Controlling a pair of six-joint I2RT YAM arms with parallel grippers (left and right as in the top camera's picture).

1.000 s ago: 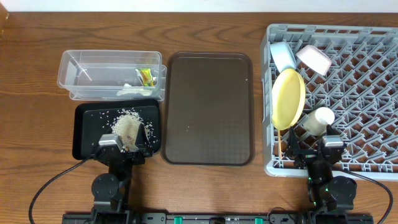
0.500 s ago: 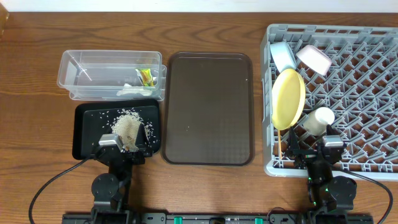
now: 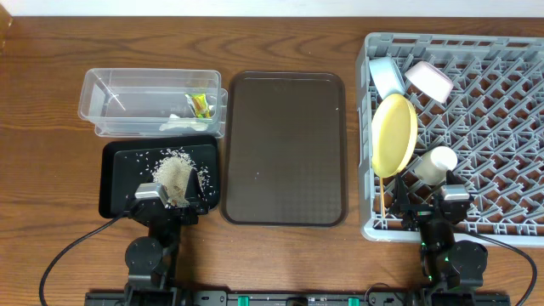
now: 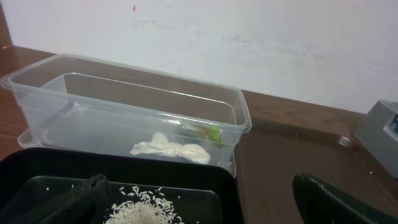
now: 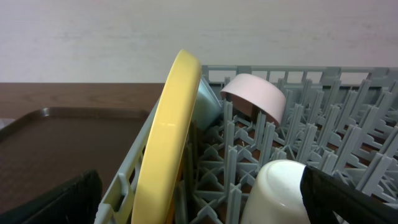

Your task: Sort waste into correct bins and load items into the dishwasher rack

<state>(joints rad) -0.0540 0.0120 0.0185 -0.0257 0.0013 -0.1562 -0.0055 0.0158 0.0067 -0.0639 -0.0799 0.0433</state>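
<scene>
The clear box [image 3: 153, 102] holds the yellow-green wrapper [image 3: 199, 104] and white paper scraps [image 3: 180, 124]; the scraps also show in the left wrist view [image 4: 171, 149]. The black tray [image 3: 119, 183] holds rice crumbs [image 3: 174, 168]. The grey rack [image 3: 493, 127] holds the yellow plate [image 3: 394, 134] on edge, the light blue bowl [image 3: 388, 75], the pale pink bowl [image 3: 429, 81], the pale cup [image 3: 434, 163] and chopsticks [image 3: 384, 200]. My left gripper [image 4: 205, 208] is open and empty over the black tray's near edge. My right gripper [image 5: 208, 205] is open and empty at the rack's near left corner, close to the plate [image 5: 168, 137] and cup [image 5: 277, 193].
A large brown textured tray [image 3: 285, 149] lies between the bins and the rack. Bare wooden table surrounds it. A white wall stands behind the table.
</scene>
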